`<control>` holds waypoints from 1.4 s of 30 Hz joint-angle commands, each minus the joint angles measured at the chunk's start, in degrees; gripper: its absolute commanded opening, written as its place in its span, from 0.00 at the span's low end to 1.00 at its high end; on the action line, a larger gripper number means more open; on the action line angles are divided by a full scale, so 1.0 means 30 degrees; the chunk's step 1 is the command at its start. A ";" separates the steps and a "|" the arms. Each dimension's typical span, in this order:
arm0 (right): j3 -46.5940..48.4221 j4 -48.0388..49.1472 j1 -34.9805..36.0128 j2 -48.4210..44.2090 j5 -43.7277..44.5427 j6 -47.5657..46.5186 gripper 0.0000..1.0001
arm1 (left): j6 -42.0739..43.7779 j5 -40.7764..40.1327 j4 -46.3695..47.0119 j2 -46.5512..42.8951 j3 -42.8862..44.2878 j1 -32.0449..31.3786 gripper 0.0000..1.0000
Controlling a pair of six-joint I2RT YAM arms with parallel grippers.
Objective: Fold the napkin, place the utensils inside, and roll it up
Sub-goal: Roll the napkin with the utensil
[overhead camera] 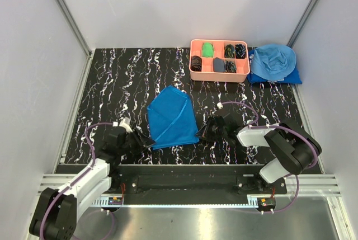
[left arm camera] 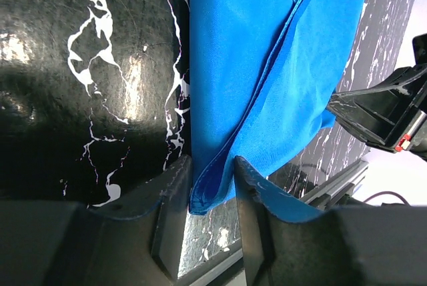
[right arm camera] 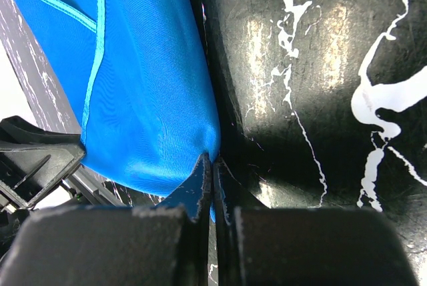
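The royal-blue napkin (overhead camera: 170, 118) lies folded in a rough five-sided shape on the black marbled table (overhead camera: 112, 89). My left gripper (overhead camera: 142, 139) sits at the napkin's near left corner. In the left wrist view its jaws (left arm camera: 212, 166) stand a little apart, with the napkin's (left arm camera: 267, 66) hemmed corner hanging between them. My right gripper (overhead camera: 204, 132) is at the near right corner. In the right wrist view it (right arm camera: 213, 159) is shut on a pinch of the napkin's (right arm camera: 140, 99) edge. The utensils are out of view.
A pink tray (overhead camera: 192, 61) with several compartments of small rolled items stands at the back right. A paler sky-blue heap of cloth (overhead camera: 273, 61) lies beside it. Grey walls close in both sides, and a metal rail (overhead camera: 184, 187) runs along the near edge.
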 commanded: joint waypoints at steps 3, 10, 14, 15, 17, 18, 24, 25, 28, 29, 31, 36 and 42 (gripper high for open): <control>-0.0660 -0.1641 -0.0019 0.0290 0.1000 -0.0309 0.00 | 0.0532 -0.1272 -0.0023 0.1053 -0.1170 -0.0605 0.36; -0.0748 -0.1611 -0.0019 0.0174 0.0999 -0.0280 0.00 | 0.0884 -0.1594 0.0270 0.2637 -0.0735 -0.1045 0.29; -0.0894 -0.1524 -0.0019 0.0144 0.1058 -0.0222 0.00 | 0.0942 -0.1887 0.0241 0.2607 -0.0555 -0.1075 0.17; -0.0866 -0.1524 -0.0019 0.0144 0.1087 -0.0193 0.00 | 0.1087 -0.1917 0.0270 0.2666 -0.0439 -0.1075 0.15; -0.0836 -0.1524 -0.0048 0.0115 0.1029 -0.0251 0.00 | 0.1292 -0.2034 0.0561 0.2724 -0.0263 -0.1075 0.07; -0.0807 -0.1524 -0.0019 0.0115 0.1000 -0.0309 0.00 | 0.1352 -0.2034 0.0651 0.2725 -0.0175 -0.1075 0.03; -0.0281 -0.2428 -0.0019 -0.1259 0.0911 -0.1917 0.15 | 0.1966 -0.2005 0.0682 0.2959 0.1345 -0.1075 0.00; -0.0076 -0.3418 -0.0019 -0.2074 0.1115 -0.2356 0.23 | 0.2084 -0.1889 0.0536 0.3017 0.1640 -0.1075 0.00; 0.0919 -0.5731 0.0097 -0.4123 0.1961 -0.5219 0.50 | 0.2699 -0.1830 -0.0548 0.3135 0.2870 -0.1045 0.00; 0.1531 -0.6090 0.0417 -0.4626 0.2314 -0.5898 0.58 | 0.2816 -0.1771 -0.1130 0.3135 0.3134 -0.1016 0.00; 0.2120 -0.7697 0.1003 -0.5796 0.3514 -0.7797 0.65 | 0.3109 -0.1567 -0.1544 0.3106 0.3750 -0.0928 0.00; 0.4375 -0.7999 0.4860 -0.5250 0.6352 -1.1174 0.77 | 0.3462 -0.0338 -0.2103 0.3369 0.4425 -0.0140 0.00; 0.7598 -0.6802 0.8766 -0.1004 1.0571 -1.4311 0.81 | 0.3725 0.0953 -0.2629 0.3253 0.4865 0.0710 0.00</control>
